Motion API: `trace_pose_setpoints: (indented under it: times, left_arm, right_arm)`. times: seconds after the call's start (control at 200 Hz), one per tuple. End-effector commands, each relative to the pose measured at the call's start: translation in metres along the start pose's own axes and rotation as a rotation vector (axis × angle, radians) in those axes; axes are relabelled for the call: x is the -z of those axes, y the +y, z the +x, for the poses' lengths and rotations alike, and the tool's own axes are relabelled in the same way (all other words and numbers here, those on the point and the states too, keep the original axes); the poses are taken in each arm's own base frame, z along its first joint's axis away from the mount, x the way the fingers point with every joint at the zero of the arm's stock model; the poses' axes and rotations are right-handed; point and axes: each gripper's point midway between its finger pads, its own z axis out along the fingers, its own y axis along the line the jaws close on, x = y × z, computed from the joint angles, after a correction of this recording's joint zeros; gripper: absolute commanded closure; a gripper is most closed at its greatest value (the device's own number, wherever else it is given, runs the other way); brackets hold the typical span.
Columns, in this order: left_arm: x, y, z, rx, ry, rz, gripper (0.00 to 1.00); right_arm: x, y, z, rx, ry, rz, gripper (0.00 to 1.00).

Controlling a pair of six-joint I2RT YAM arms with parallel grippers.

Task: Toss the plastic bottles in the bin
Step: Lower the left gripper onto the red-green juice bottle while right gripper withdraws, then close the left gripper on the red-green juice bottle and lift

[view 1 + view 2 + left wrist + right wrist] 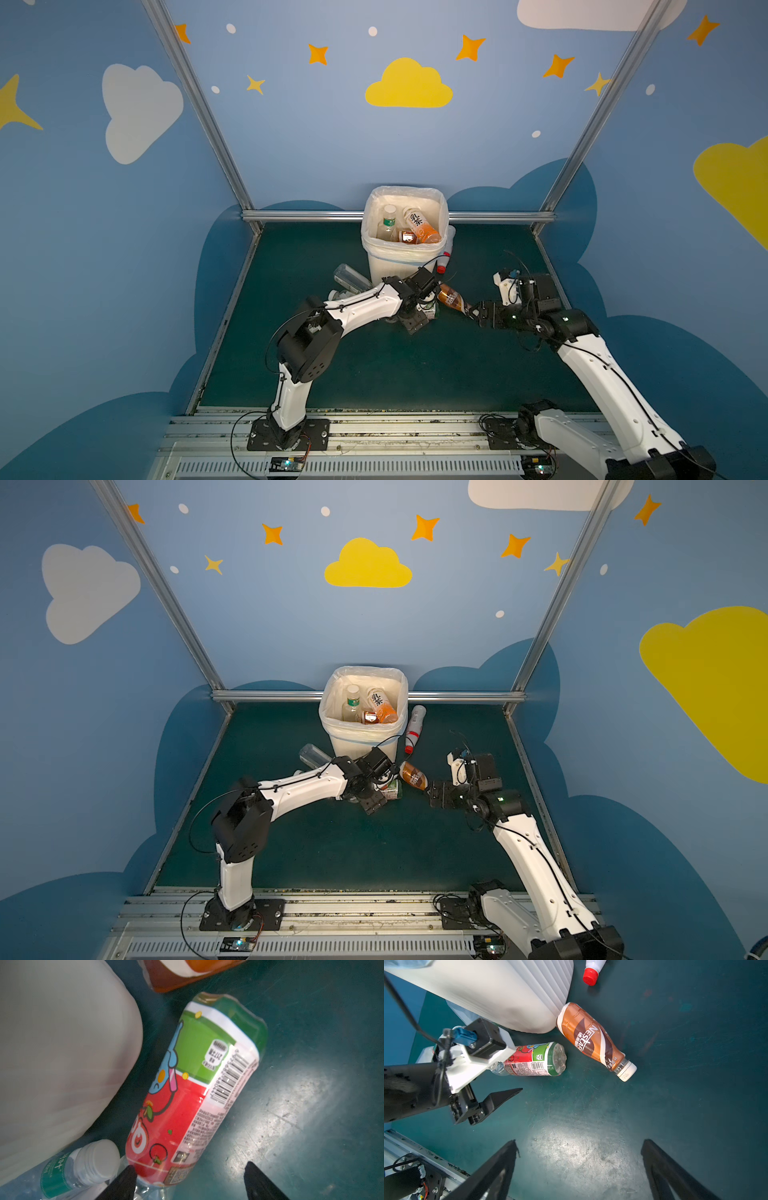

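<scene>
Red-green bottle [193, 1084] lying beside bin [62, 1053], brown bottle [589, 1039] at bin corner

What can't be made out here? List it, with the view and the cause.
- Bin, lower contents: both top views, buried under the top bottles.
- Red-green bottle, cap: left wrist view, cut off by the edge; right wrist view, behind the left wrist camera.
- Red-capped bottle, body: right wrist view, cut off by the edge.
- Clear bottles beside the bin: both top views, count hidden by the left arm.
</scene>
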Motion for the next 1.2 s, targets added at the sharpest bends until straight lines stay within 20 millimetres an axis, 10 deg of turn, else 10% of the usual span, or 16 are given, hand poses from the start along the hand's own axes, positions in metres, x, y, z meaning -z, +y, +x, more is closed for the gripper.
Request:
trace_pose_setpoints:
  times: [0.0, 1.197]
  left_arm:
    - [-0.004, 0.004, -0.011, -0.023, -0.015, -0.026, 0.18]
    - [-0.031, -0.07, -0.022, -0.07, 0.052, 0.175, 0.31]
  right_arm:
    - [0.008, 0.0, 0.0, 0.007, -0.007, 0.004, 0.05]
    - [0.024, -0.006, -0.001, -0.018, -0.054, 0.007, 0.05]
